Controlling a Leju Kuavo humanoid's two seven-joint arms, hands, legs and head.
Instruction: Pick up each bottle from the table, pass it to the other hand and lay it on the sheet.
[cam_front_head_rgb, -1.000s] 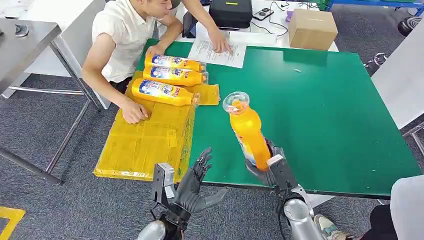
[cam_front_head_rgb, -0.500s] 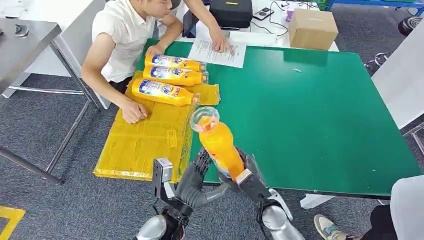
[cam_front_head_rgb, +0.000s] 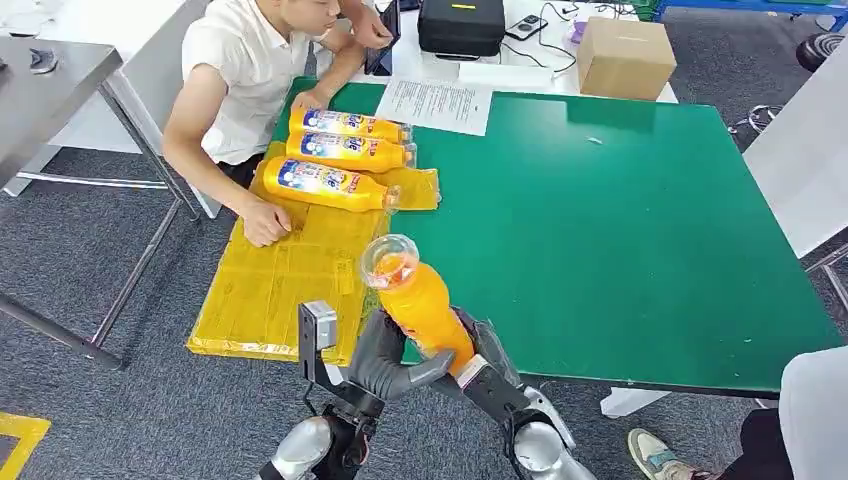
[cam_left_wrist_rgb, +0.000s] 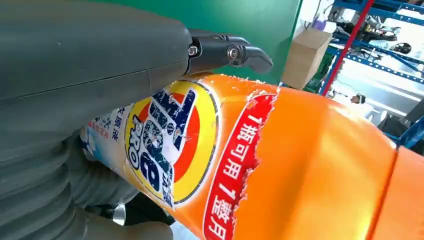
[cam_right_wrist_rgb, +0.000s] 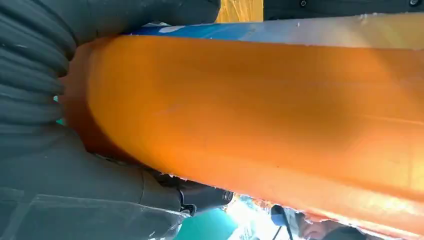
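Head view: an orange detergent bottle (cam_front_head_rgb: 420, 298) is held off the green tabletop (cam_front_head_rgb: 620, 230), above its near edge, tilted with the clear cap toward the yellow sheet (cam_front_head_rgb: 290, 280). The right hand (cam_front_head_rgb: 478, 362) grips its base from below, and the left hand (cam_front_head_rgb: 385, 362) has its fingers against the lower body — both are on it, so this looks like the moment of the pass. Three like bottles (cam_front_head_rgb: 345, 155) lie side by side on the far part of the sheet, where a person's hand (cam_front_head_rgb: 265, 222) rests.

Left wrist view: the left hand's thumb and a dark finger (cam_left_wrist_rgb: 235, 52) lie along the glossy label; the fingers have not closed yet.

Right wrist view: the right hand's fingers (cam_right_wrist_rgb: 45, 75) wrap the bottle's bare orange wall near its base.

The bottle looks full, so fairly heavy — stiff plastic, smooth and likely slippery, with the label offering slightly better friction. The left hand would do best to close round the mid-body, near the balance point, before the right lets go.
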